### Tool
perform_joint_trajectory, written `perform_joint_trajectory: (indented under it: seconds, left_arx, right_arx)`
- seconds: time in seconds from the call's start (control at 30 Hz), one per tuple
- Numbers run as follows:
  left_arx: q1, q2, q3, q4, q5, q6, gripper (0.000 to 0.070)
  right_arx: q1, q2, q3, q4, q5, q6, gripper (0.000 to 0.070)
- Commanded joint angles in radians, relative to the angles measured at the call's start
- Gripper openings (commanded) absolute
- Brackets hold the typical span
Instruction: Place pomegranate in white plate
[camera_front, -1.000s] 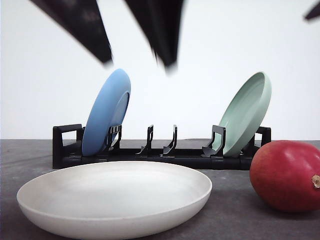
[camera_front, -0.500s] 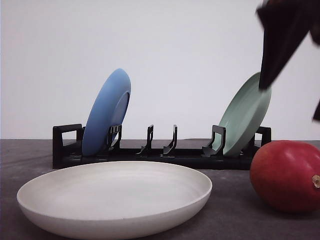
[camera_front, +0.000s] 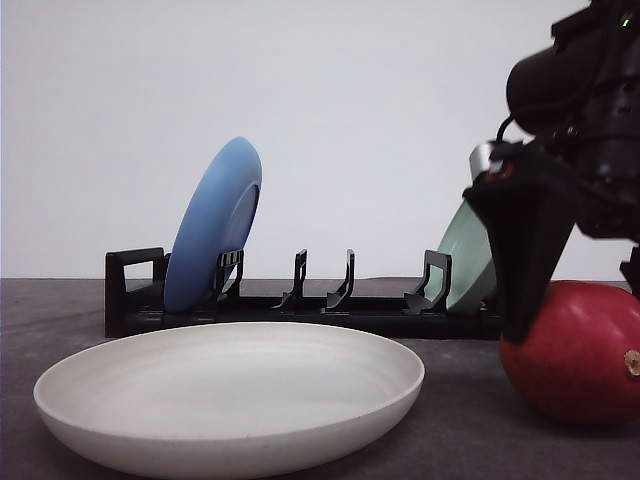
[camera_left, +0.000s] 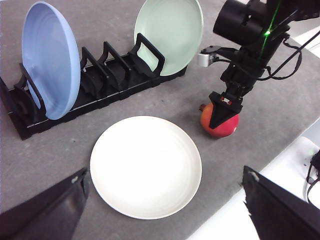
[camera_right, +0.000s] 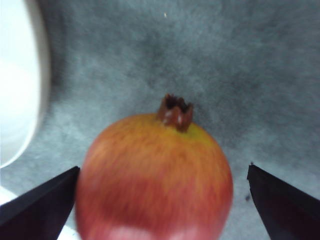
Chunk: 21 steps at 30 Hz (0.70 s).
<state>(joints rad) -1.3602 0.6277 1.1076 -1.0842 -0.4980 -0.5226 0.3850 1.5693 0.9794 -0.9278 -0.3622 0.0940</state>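
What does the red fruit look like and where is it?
The pomegranate is round, smooth and shiny, red fading to orange-yellow near a little brown crown. It lies on its side on the grey table, beside the white plate, not touching it. The right gripper is open, one finger on each side, not squeezing it yet.

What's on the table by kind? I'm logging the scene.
Plates: 3 (white, blue, green)
Racks: 1
Pomegranates: 1
Total: 5
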Motion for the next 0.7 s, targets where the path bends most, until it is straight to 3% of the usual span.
perform_joint_trajectory:
  seconds: [0.0,0.1,0.23,0.27,0.5,0.67]
  left_arx:
    - [-0.015,0.005,0.010,-0.007,-0.001,-0.022,0.0592]
    - [-0.015,0.005,0.010,-0.020,-0.002,-0.028,0.0593]
    - [-0.015,0.006,0.010,-0.020,-0.010,-0.037,0.0593]
    - [-0.015,0.006,0.010,-0.020,-0.015,-0.037,0.0593]
    - [-0.015,0.006,0.010,-0.019,-0.044,-0.035,0.0593]
    - [-0.015,0.006,0.010,-0.019,-0.061,-0.035,0.0593]
  right_arx:
    - [0.011,0.028,0.015,0.006,0.003,-0.004,0.0700]
    - [0.018,0.042,0.015,0.007,0.005,-0.003,0.0695]
    - [0.020,0.046,0.015,0.007,0.004,0.000,0.0513]
    - [0.019,0.046,0.015,0.007,0.004,0.001,0.0495]
    - [0.035,0.047,0.101,-0.052,-0.004,0.042,0.0491]
    - [0.126,0.049,0.251,-0.106,-0.004,0.078,0.0491]
